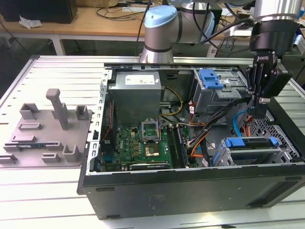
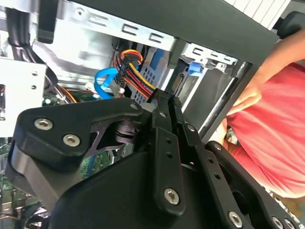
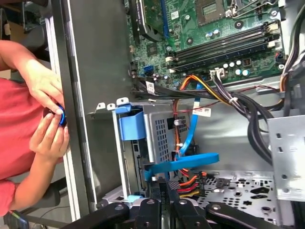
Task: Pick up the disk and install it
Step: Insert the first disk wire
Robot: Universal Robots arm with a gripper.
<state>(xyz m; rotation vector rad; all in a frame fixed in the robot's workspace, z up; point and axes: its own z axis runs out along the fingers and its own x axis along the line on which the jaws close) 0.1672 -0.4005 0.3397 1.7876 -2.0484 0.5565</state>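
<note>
The gripper (image 1: pixel 260 113) hangs in the right part of the exterior view, pointing down into the open computer case (image 1: pixel 190 191). Its fingers are nearly closed, and the gripper (image 2: pixel 167 99) seems to have something small between its tips.

The disk (image 1: pixel 250 143) is in the lower right of the exterior view. It sits in the metal drive cage (image 1: pixel 281 155) by the case's near wall, with its blue carrier rail on top. In the frame the disk is directly below the fingertips and clearly apart from them.

A blue data cable (image 1: pixel 237 121) curves between the gripper and the disk, just to the exterior view's left of the fingertips. In the first wrist view a flat blue strip (image 3: pixel 183 164) lies just past the gripper (image 3: pixel 164 185). I cannot tell whether it is cable or rail.

A blue latch (image 1: pixel 209 78) tops the upper bay, at the exterior view's left of the gripper. The grey power-supply box (image 1: pixel 136 95) stands at upper centre, with the green motherboard (image 1: pixel 143 145) below it. A grey fixture plate (image 1: pixel 45 136) lies outside the case at centre left.

In the first wrist view a person's hands (image 3: pixel 45 86) hold a small blue object (image 3: pixel 62 117) beyond the case wall.
</note>
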